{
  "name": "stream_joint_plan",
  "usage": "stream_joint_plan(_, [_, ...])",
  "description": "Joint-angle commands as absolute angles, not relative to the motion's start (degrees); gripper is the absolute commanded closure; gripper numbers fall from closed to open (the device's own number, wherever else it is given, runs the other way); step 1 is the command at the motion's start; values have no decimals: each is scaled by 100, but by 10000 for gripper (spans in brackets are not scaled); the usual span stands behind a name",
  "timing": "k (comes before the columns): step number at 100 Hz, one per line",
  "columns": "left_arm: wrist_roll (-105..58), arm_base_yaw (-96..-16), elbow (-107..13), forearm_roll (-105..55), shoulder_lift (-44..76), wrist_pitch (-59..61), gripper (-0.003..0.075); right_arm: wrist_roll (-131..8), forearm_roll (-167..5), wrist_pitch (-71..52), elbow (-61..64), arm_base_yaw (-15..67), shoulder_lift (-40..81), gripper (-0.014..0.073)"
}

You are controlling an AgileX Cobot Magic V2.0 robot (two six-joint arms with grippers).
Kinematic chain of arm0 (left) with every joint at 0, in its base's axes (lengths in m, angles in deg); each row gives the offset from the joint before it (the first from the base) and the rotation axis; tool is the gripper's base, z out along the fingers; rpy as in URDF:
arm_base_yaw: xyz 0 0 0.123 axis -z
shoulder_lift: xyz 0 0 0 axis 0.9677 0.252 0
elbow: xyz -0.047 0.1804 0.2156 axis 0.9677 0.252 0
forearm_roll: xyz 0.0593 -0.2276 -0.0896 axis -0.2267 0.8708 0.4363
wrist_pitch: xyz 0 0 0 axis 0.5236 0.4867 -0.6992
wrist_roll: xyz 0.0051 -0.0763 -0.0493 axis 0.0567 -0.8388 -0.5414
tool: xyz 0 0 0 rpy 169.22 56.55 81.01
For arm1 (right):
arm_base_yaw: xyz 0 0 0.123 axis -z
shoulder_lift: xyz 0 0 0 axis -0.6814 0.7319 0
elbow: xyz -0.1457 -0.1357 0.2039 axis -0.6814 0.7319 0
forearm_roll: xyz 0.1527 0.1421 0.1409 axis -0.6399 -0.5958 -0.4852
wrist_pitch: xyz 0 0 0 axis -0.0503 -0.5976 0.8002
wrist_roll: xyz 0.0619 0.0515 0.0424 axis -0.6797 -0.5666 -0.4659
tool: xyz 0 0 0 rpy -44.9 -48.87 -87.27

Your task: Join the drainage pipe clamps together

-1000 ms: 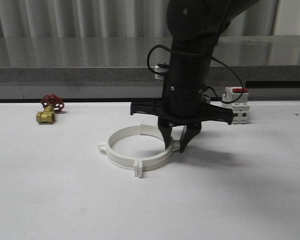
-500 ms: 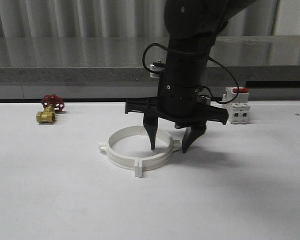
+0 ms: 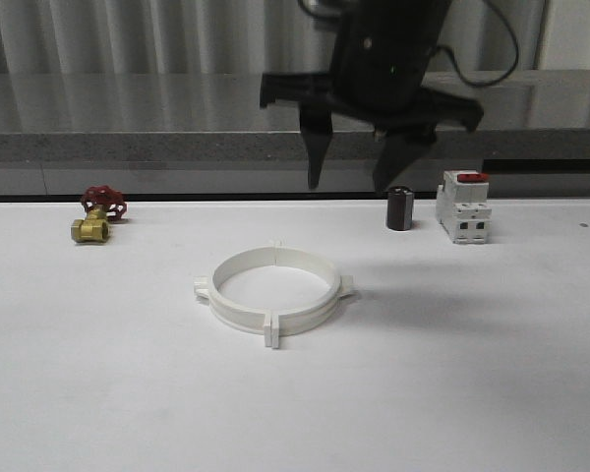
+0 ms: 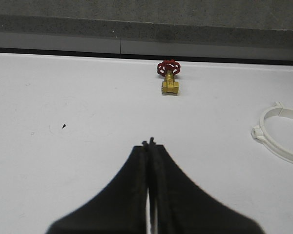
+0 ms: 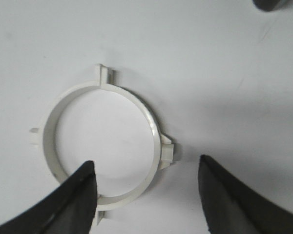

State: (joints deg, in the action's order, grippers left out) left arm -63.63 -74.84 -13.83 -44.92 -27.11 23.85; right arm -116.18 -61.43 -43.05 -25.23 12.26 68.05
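The two white drainage pipe clamps [image 3: 275, 295] lie on the white table as one closed ring, their end tabs meeting at front and back. From the right wrist view the ring [image 5: 102, 141] sits flat far below. My right gripper [image 3: 354, 185] hangs open high above the ring's right side, nothing between its black fingers [image 5: 73, 195]. In the left wrist view my left gripper [image 4: 150, 144] is shut and empty over bare table, with the ring's edge [image 4: 281, 134] off to one side.
A brass valve with a red handwheel [image 3: 96, 216] stands at the back left. A small dark cylinder [image 3: 400, 208] and a white red-topped breaker [image 3: 464, 206] stand at the back right. A grey ledge [image 3: 128, 147] runs behind the table.
My right gripper opened wider, let go of the ring's right side and rose well above the table. The ring stayed put. The dark cylinder behind the arm came into sight.
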Motion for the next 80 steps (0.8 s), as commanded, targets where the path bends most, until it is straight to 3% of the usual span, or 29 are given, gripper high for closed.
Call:
stream_joint_plan(1, [-6379, -7488, -1526, -4419, -2664, 1994, 740, -11286, -5948, -4286, -2657, 1247, 6064, 132])
stream_joint_plan(40, [-6379, -7488, -1526, -4419, -2664, 1994, 740, -11162, -4503, -4973, -1863, 1603, 3640, 132])
stream_joint_plan(80, [-6379, -7488, -1526, -4419, -2664, 1994, 740, -11135, -4503, -4694, 710, 2149, 1043, 135])
